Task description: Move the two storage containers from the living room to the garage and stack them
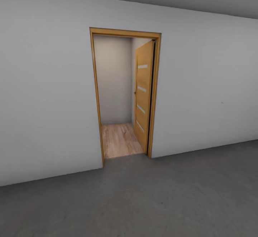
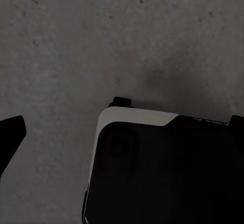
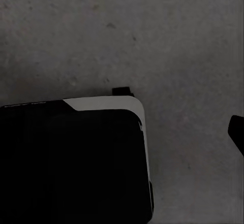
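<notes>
The mottled dark grey concrete floor (image 1: 143,201) of the garage fills the head view's lower third, bare from 3 o'clock round to 9 o'clock. At 12 o'clock a plain white-grey wall (image 1: 46,97) holds a wood-framed doorway (image 1: 94,93). Its orange-wood door (image 1: 143,93), with four narrow glass slits, stands swung open against the frame's 3 o'clock side, leaving the opening unblocked. Through it lies light wood plank flooring (image 1: 120,140), and a pale wall beyond.

Both wrist views look down on the concrete, with the robot's black, white-edged base (image 2: 152,168) (image 3: 76,158) beneath. A dark fingertip (image 2: 11,135) edges the left wrist view and another (image 3: 237,132) the right; I cannot tell whether either gripper is spread or pressed together.
</notes>
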{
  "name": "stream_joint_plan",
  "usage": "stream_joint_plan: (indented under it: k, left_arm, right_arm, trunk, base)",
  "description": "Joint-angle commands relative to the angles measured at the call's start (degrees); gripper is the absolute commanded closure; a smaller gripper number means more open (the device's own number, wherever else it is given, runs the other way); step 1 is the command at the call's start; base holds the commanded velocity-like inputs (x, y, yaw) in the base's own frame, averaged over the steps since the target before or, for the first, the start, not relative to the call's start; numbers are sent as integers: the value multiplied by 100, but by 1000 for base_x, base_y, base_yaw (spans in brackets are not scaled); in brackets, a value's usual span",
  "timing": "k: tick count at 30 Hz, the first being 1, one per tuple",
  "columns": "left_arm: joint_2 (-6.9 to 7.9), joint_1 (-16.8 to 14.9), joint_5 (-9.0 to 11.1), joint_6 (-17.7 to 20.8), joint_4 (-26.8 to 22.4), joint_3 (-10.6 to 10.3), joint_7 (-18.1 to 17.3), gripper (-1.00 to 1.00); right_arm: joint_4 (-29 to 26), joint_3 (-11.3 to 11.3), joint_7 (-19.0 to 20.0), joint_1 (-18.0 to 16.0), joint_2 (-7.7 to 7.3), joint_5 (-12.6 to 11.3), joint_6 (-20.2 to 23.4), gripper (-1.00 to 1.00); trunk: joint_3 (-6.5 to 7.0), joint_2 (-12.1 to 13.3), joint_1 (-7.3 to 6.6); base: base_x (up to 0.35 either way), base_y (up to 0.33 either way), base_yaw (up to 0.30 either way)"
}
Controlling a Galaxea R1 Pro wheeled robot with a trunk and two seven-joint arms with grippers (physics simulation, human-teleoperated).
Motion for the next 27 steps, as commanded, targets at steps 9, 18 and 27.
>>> stream_joint_plan:
  k: [9, 18, 27]
  left_arm:
    - [0, 0, 47, -19, 6, -19, 12, -100]
    - [13, -1, 54, -26, 6, -18, 12, -100]
    - [18, -3, 54, -35, 6, -19, 12, -100]
  right_arm:
    - [18, 50, -10, -6, 3, -57, -38, -100]
    - [18, 48, -17, -6, 3, -57, -48, -100]
    - [18, 42, -18, -6, 3, -66, -32, -100]
  trunk:
    - [-2, -3, 5]
    - [-2, -3, 5]
    - [-2, -3, 5]
  base:
    - [319, -60, 0]
    - [319, -108, 0]
    - [314, -161, 0]
